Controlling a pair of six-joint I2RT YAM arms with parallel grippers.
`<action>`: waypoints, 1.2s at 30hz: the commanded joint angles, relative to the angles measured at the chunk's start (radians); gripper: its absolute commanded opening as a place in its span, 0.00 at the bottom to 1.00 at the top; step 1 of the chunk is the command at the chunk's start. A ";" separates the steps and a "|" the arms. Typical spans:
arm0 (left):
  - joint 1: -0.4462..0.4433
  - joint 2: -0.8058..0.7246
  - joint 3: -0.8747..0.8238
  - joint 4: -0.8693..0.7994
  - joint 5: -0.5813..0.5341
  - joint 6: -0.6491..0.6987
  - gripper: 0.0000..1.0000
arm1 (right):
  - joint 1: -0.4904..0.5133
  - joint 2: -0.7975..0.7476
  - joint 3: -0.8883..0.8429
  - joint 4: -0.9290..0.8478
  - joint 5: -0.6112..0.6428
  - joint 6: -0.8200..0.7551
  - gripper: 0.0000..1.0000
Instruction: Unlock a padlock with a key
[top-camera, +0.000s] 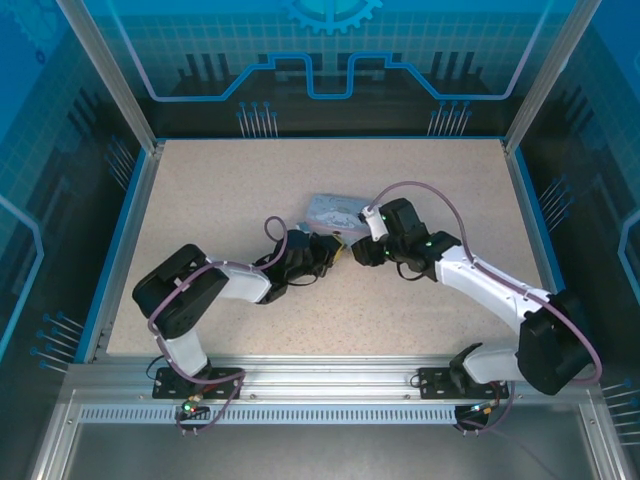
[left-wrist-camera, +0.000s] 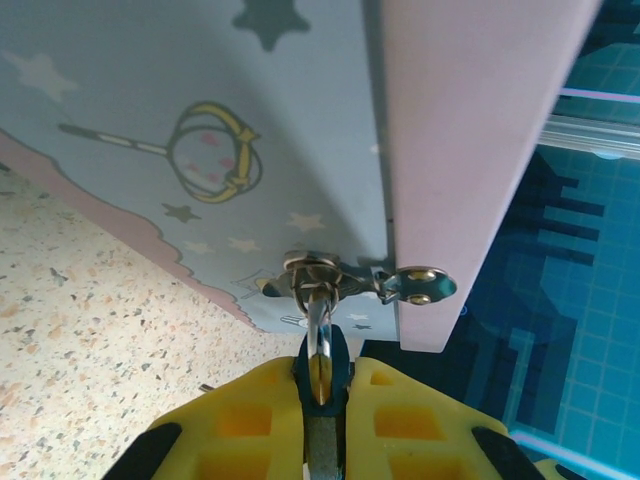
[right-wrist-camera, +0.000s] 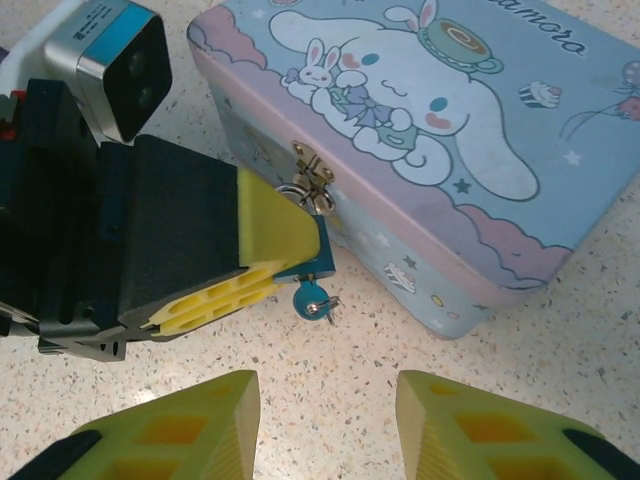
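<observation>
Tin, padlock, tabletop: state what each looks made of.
Tin: probably thin sheet metal, with a smooth printed pastel coating, soft sheen and brassy hasp.
Padlock: metal, with a bright silvery shackle and a blue body.
Tabletop: hard, pale, speckled surface, stone-look laminate or composite; which, I cannot tell.

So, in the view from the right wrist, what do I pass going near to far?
Right arm's jaws, standing open → small blue piece with a metal ring → brass latch → cartoon dog on the tin's lid.
</observation>
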 joint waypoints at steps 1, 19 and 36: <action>0.005 -0.044 0.038 0.002 0.028 0.026 0.00 | 0.029 0.034 0.040 -0.047 0.031 -0.061 0.41; 0.021 -0.068 0.052 -0.049 0.060 0.027 0.00 | 0.090 0.093 -0.075 0.177 0.108 -0.121 0.40; 0.025 -0.078 0.073 -0.073 0.081 0.039 0.00 | 0.091 0.163 -0.057 0.218 0.109 -0.129 0.38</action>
